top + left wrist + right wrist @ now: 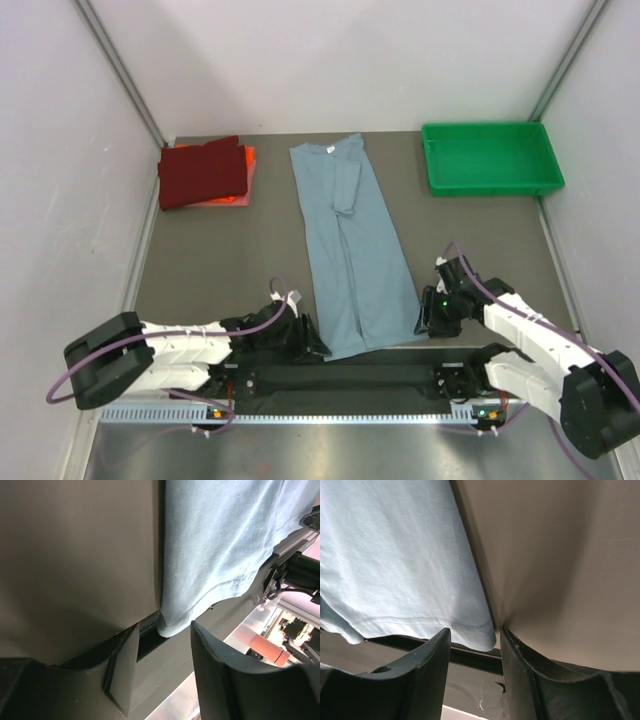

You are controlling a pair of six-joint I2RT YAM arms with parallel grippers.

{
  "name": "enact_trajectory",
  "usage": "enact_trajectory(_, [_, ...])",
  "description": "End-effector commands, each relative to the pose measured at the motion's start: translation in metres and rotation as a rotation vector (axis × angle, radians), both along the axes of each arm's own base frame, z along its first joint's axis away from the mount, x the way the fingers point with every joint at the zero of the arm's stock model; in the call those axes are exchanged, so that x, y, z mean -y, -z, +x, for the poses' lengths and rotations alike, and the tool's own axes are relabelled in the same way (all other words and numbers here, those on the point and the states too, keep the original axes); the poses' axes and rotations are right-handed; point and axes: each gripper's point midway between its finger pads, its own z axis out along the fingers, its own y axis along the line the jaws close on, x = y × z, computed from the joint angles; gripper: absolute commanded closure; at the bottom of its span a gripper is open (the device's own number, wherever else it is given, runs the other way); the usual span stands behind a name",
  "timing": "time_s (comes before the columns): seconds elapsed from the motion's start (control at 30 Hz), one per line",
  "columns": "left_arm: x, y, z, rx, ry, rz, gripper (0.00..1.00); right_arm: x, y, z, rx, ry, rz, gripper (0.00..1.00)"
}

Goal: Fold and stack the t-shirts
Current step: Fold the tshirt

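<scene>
Honestly, from overhead I can't make out either set of fingertips, because the wrists cover them. The wrist cameras settle it. My left end effector stands half wide, and the near left hem corner of the grey-blue shirt sits at its gap, unpinched. My right end effector is also apart, with the near right corner just ahead of it. I can't tell whether cloth touches any finger.

The orange shirt is mostly hidden under the dark red shirt, showing only as a strip along its edges.

The grey-blue shirt lies lengthwise mid-worktop, collar far, on a dull brown surface between pale walls. The green tray sits far right, well apart from the shirts.
</scene>
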Motion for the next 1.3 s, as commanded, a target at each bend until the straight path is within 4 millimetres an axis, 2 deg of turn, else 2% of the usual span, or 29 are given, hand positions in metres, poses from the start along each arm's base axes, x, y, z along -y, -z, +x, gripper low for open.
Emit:
enact_trajectory(0.0, [0.008, -0.002, -0.001, 0.006, 0.014, -0.036, 0.50, 0.001, -0.001, 0.005, 0.020, 0.027, 0.006, 0.55])
enact_trajectory(0.23, [0.017, 0.000, -0.001, -0.015, 0.009, -0.043, 0.53, 0.005, 0.000, 0.004, 0.027, 0.029, -0.013, 0.56])
enact_trajectory(0.37, [0.017, 0.000, -0.001, -0.021, -0.006, -0.045, 0.59, 0.002, -0.001, 0.004, 0.032, 0.023, 0.007, 0.59])
enact_trajectory(0.47, [0.017, -0.002, -0.001, -0.023, -0.012, -0.043, 0.71, -0.001, -0.003, 0.004, 0.035, 0.020, 0.023, 0.63])
enact_trajectory(0.5, [0.018, -0.004, 0.000, -0.023, -0.017, -0.046, 0.81, -0.002, -0.004, 0.004, 0.038, 0.018, 0.030, 0.65])
enact_trajectory(0.63, [0.021, -0.010, 0.003, -0.014, -0.029, -0.060, 1.00, -0.003, -0.006, 0.005, 0.048, 0.017, 0.038, 0.71])
enact_trajectory(0.87, [0.021, -0.020, 0.007, -0.036, -0.080, -0.065, 1.00, -0.009, -0.016, 0.011, 0.086, 0.011, 0.075, 0.99])
enact_trajectory(1.07, [0.022, -0.032, 0.014, -0.035, -0.119, -0.067, 1.00, -0.011, -0.032, 0.025, 0.143, 0.007, 0.076, 1.00])
enact_trajectory(1.27, [0.016, -0.035, 0.027, -0.027, -0.159, -0.031, 1.00, -0.009, -0.041, 0.039, 0.182, -0.006, 0.039, 1.00])
